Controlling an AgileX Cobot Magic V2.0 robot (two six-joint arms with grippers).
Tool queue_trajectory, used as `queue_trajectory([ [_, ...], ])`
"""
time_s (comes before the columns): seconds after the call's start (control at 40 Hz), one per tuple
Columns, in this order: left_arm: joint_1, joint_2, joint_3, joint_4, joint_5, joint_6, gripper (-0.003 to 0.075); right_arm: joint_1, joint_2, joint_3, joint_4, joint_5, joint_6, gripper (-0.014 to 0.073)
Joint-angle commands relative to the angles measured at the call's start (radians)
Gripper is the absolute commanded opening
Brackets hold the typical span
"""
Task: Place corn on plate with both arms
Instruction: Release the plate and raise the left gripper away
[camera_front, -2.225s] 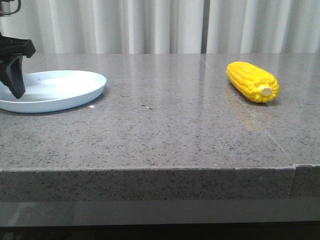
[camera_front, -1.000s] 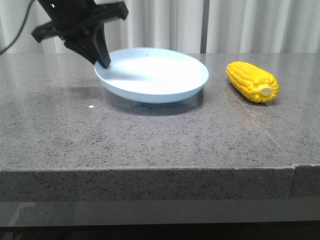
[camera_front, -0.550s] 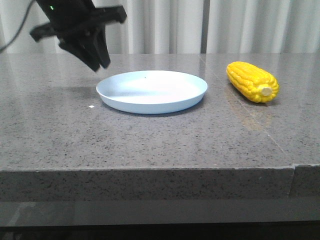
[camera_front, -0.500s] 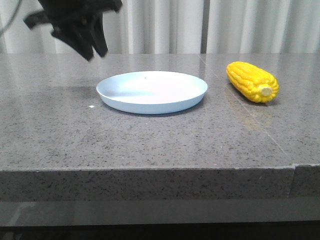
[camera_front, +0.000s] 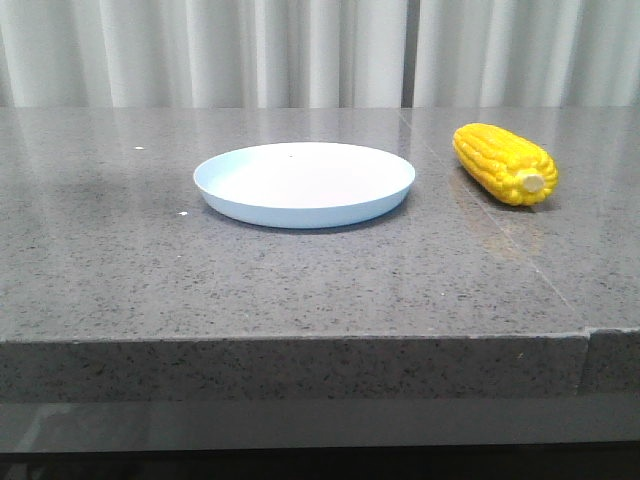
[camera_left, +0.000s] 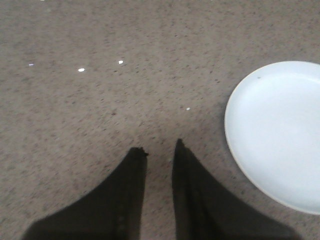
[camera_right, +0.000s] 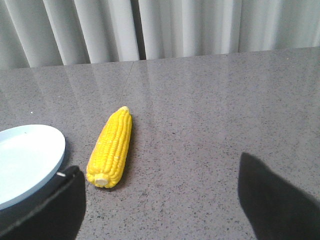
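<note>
Front view gives me the grey speckled bench (camera_front: 300, 280) with the plate (camera_front: 304, 184) sitting flat near the middle, pale blue-white and bare inside, and the corn (camera_front: 504, 163) lying on its side to the right of it, apart from the rim, its pale stub end turned toward the camera. White curtains (camera_front: 300, 50) hang behind the bench. I see neither arm in this view.

On my left wrist camera the left claw (camera_left: 159, 150) hangs above bare bench beside the plate (camera_left: 280, 135), whose rim curves just off to one side of the fingers. The two dark fingers stand close together with only a narrow slot between the tips, and nothing sits in that slot; I hold nothing with it.

On my right wrist camera the right claw (camera_right: 160, 200) is spread wide, its two black fingers at opposite edges of the picture with bare bench between them, gripping nothing. The corn (camera_right: 111, 148) lies ahead of it, nearer one finger, stub end pointing back toward the claw. The plate (camera_right: 27, 162) edge shows just beside the corn, not touching it
</note>
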Motion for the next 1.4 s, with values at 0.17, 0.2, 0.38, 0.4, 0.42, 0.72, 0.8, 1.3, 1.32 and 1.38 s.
queue_trajectory([
  [0.17,0.038,-0.333,0.300,0.019,-0.119,-0.025,-0.0020,-0.004,0.013,-0.036,0.006,-0.088,-0.005,0.0643],
  [0.2,0.038,-0.371,0.342,0.010,-0.144,-0.025,-0.0020,-0.004,0.013,-0.036,0.006,-0.088,-0.005,0.0643],
  [0.38,0.038,-0.642,0.603,-0.002,-0.361,-0.025,-0.0020,-0.004,0.013,-0.036,0.006,-0.088,-0.005,0.0643],
  [0.4,0.038,-0.683,0.634,-0.002,-0.403,-0.025,-0.0020,-0.004,0.013,-0.036,0.006,-0.088,-0.005,0.0643],
  [0.42,0.038,-0.736,0.676,-0.002,-0.433,-0.023,-0.0020,-0.004,0.013,-0.036,0.006,-0.088,-0.005,0.0643],
  [0.72,0.038,-1.225,1.002,0.006,-0.581,-0.021,-0.0020,-0.004,0.013,-0.036,0.006,-0.087,-0.005,0.0643],
  [0.8,0.038,-1.292,1.036,0.006,-0.585,-0.021,-0.0020,-0.004,0.013,-0.036,0.006,-0.087,-0.005,0.0643],
  [1.3,0.038,-1.343,1.059,0.006,-0.585,-0.021,-0.0020,-0.004,0.060,-0.063,0.006,-0.062,-0.005,0.0643],
  [1.32,0.038,-1.343,1.059,0.006,-0.585,-0.021,-0.0020,-0.004,0.084,-0.077,0.006,-0.054,-0.005,0.0643],
  [1.38,0.038,-1.343,1.059,0.006,-0.585,-0.021,-0.0020,-0.004,0.136,-0.107,0.006,-0.041,-0.005,0.0643],
])
